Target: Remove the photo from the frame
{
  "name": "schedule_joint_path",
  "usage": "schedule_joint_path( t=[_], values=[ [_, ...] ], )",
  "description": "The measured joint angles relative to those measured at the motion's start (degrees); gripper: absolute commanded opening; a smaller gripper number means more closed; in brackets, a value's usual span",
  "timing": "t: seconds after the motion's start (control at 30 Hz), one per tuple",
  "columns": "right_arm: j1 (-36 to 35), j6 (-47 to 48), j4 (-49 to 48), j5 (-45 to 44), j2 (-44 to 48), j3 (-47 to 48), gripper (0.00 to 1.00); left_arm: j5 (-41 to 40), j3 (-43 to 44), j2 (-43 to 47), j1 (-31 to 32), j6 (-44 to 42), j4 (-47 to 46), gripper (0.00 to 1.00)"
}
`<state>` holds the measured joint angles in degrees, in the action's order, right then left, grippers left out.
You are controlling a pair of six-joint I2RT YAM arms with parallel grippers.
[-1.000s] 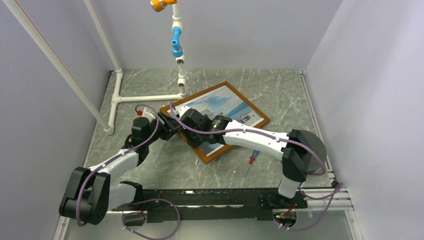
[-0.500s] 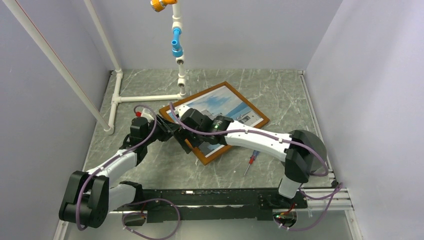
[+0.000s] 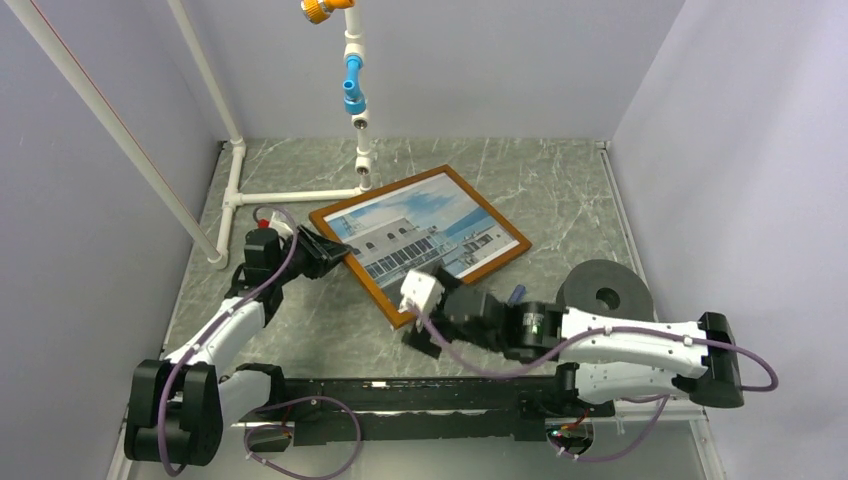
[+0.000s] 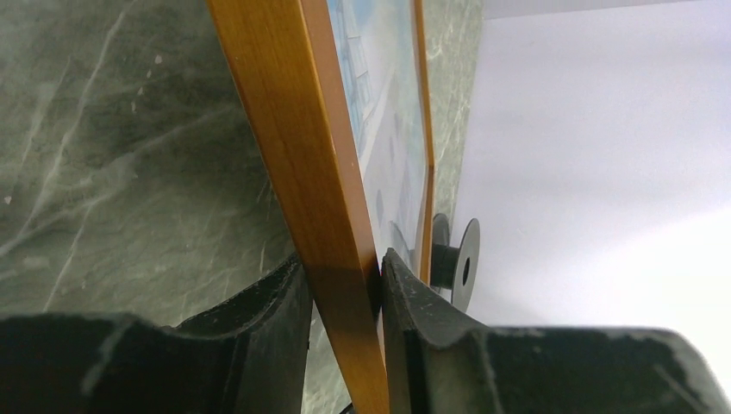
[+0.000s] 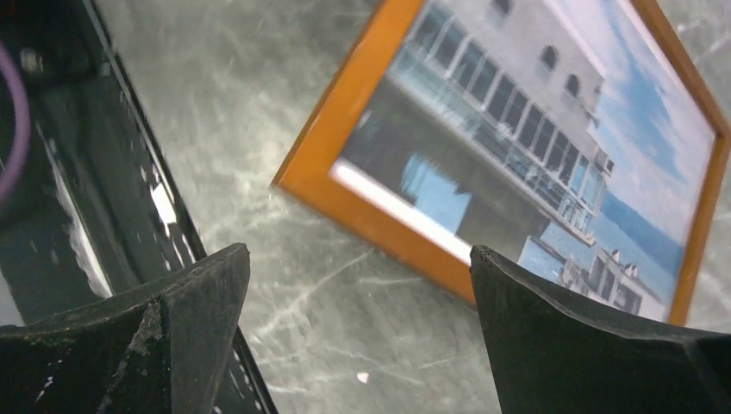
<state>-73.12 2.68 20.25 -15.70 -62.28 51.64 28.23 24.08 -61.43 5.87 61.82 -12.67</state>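
The frame (image 3: 375, 293), thin reddish-brown wood, lies in the middle of the table with the photo (image 3: 425, 230) of a white building and blue sky inside it, face up. My left gripper (image 3: 335, 252) is shut on the frame's left edge. The left wrist view has the wooden edge (image 4: 293, 129) pinched between both fingers (image 4: 259, 319), with the photo (image 4: 379, 103) just beyond. My right gripper (image 3: 412, 315) hovers open by the frame's near corner. In the right wrist view its jaws (image 5: 355, 254) stand wide over bare table, and the frame (image 5: 379, 233) and photo (image 5: 517, 129) lie ahead.
A white pipe structure (image 3: 235, 195) with blue and orange fittings stands at the back left. A dark grey disc (image 3: 603, 292) with a centre hole sits right of the frame. A blue-tipped tool (image 3: 515, 294) peeks out behind the right arm. A black rail (image 3: 330, 395) runs along the near edge.
The right arm has drawn back off the frame toward the near edge and its jaws have opened. The left gripper has closed on the frame's edge. Most of the photo now shows.
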Motion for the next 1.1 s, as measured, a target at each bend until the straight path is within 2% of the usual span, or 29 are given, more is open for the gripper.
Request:
schedule_joint_path(
  t=[0.07, 0.2, 0.4, 0.57, 0.63, 0.73, 0.9, 1.0, 1.1],
  values=[
    [-5.05, 4.59, -2.10, -3.43, 1.81, -4.39, 1.00, 0.94, 0.81, 0.17, -0.87, -0.24, 0.35, 0.22],
    [-10.82, 12.15, -5.66, -12.02, -0.83, -8.59, 1.00, 3.17, 1.68, 0.46, -2.64, -0.55, 1.09, 0.19],
    [-15.06, 26.08, -21.46, -29.66, -12.92, -15.89, 1.00, 5.44, 2.23, 0.72, -3.82, -0.92, 2.91, 0.11],
    [-14.82, 38.75, -40.15, -38.49, -19.54, -20.48, 1.00, 6.16, 2.29, 1.84, -4.15, -1.14, 4.52, 0.10],
    [-14.75, 44.85, -51.67, -40.35, -22.08, -21.70, 0.99, 6.45, 2.29, 2.10, -4.31, -1.16, 4.76, 0.10],
    [-14.21, 51.41, -64.57, -41.33, -26.10, -23.32, 0.99, 6.51, 2.29, 2.16, -4.35, -1.14, 4.85, 0.10],
    [-12.11, 67.43, -91.01, -42.34, -39.01, -24.39, 0.97, 6.67, 2.29, 2.16, -4.39, -1.09, 4.85, 0.10],
    [-11.15, 73.02, -97.50, -42.34, -43.69, -24.41, 0.88, 6.67, 2.29, 2.23, -4.39, -1.09, 5.05, 0.10],
    [-10.80, 73.96, -100.45, -42.36, -43.58, -24.37, 0.67, 6.73, 2.34, 2.38, -4.39, -1.11, 5.44, 0.10]
  ],
)
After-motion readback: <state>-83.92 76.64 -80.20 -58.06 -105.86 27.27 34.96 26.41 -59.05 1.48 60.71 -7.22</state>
